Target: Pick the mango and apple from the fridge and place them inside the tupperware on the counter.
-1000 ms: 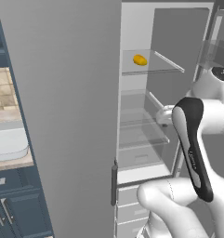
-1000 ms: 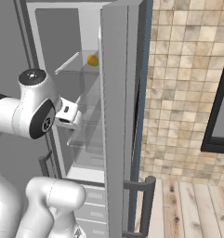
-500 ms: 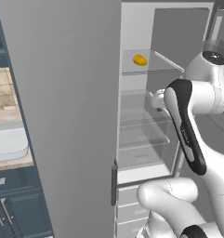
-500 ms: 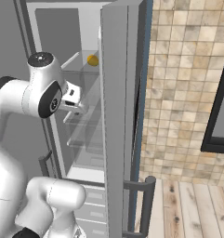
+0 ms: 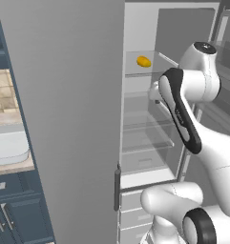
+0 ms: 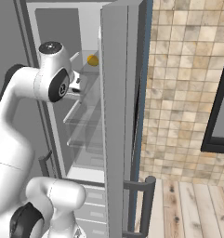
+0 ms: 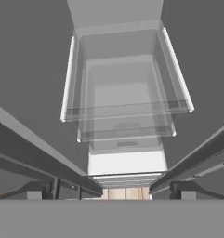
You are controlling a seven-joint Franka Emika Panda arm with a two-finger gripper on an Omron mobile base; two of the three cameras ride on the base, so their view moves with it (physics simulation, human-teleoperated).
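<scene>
Left base view: fridge (image 5: 64,119) open; mango (image 5: 143,61) on upper glass shelf (image 5: 157,71), arm below it. Raise wrist to shelf level before reaching.

Right base view: mango (image 6: 92,60) deep behind door; approach straight in.

Hand view: tool (image 7: 114,189) fingers spread, empty, aimed at lower shelves.

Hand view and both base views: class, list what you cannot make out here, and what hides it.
- Small round red apple: not visible on any glass shelf.
- Jaws: hidden behind the white arm in both base views; open or shut unclear.
- Pale rectangular tupperware: cut off by the left base view's edge.
- Small yellow-orange oval mango: too small for detail.
</scene>
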